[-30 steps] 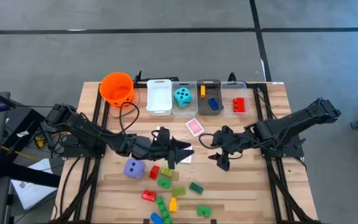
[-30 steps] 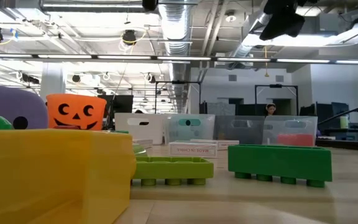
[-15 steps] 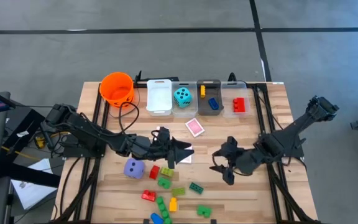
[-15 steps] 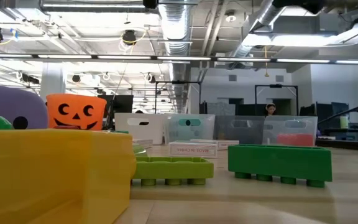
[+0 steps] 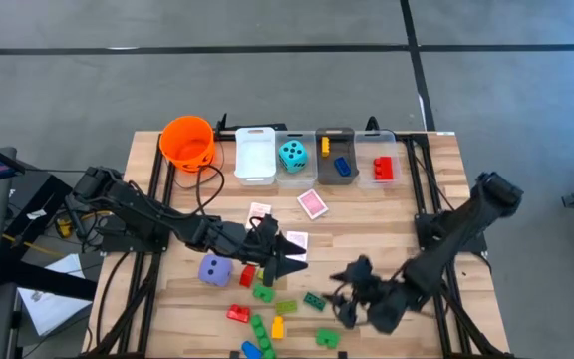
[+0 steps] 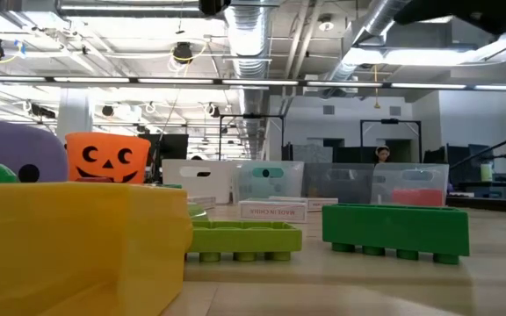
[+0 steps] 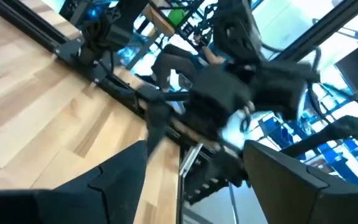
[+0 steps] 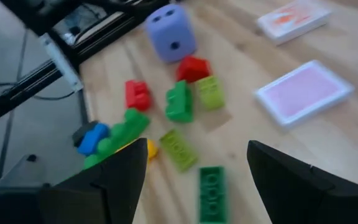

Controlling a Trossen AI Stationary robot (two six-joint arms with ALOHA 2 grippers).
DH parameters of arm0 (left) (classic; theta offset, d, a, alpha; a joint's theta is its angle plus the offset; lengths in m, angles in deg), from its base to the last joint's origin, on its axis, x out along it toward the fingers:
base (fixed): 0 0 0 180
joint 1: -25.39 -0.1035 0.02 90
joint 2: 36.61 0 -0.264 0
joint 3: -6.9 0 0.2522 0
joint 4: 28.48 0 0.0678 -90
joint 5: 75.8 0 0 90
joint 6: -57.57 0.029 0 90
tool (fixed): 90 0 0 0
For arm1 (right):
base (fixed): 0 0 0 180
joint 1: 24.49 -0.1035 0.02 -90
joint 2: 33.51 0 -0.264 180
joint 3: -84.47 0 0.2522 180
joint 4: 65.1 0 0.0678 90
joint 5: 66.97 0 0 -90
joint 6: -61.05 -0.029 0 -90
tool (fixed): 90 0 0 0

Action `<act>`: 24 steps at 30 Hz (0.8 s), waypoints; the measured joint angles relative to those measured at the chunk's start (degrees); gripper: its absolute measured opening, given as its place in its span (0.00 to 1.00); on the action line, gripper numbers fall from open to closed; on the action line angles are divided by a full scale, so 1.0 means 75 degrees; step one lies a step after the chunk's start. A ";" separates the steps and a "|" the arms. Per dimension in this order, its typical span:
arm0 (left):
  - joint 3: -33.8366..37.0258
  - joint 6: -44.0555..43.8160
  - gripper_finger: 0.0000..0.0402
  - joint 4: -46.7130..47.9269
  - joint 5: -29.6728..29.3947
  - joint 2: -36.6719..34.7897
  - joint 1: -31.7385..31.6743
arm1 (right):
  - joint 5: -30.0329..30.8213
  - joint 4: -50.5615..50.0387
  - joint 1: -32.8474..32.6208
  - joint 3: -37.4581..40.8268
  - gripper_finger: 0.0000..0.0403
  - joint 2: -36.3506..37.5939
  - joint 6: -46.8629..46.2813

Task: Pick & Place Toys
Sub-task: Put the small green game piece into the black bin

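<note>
Loose toy bricks lie on the wooden table near its front: red (image 5: 248, 276), green (image 5: 264, 292), lime (image 5: 286, 306), dark green (image 5: 314, 300), yellow (image 5: 277, 327). A purple die (image 5: 215, 269) rests beside them. Pink-backed cards (image 5: 312, 203) (image 5: 295, 240) lie flat mid-table. My left gripper (image 5: 289, 255) hovers open to the right of the red brick, holding nothing. My right gripper (image 5: 352, 301) hangs open just right of the dark green brick (image 8: 211, 193), which shows between its fingers, untouched.
Along the far edge stand an orange bucket (image 5: 187, 142), a white bin (image 5: 255, 155), a clear bin with a teal die (image 5: 292, 155), a grey bin (image 5: 335, 170) with yellow and blue bricks, and a clear bin with a red brick (image 5: 383, 168).
My right gripper has swung from mid-table toward the near edge and down, rolling as it went, and now hangs beside the brick pile. My left gripper has stayed in place and turned slightly. No toy has moved.
</note>
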 joint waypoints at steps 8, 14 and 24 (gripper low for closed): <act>0.0000 -0.0076 0.65 -0.0044 0.0184 0.0000 0.0006 | 0.1654 0.0325 -0.0346 -0.0549 0.67 -0.1686 -0.1558; 0.0000 -0.0504 0.65 -0.0052 -0.0175 0.0000 0.0003 | 0.1877 0.0346 -0.0943 -0.0581 0.67 -0.2240 -0.1574; 0.0000 -0.0524 0.65 -0.0441 -0.0743 0.0000 0.0003 | 0.2481 0.0248 -0.1481 -0.0581 0.67 -0.3538 -0.2345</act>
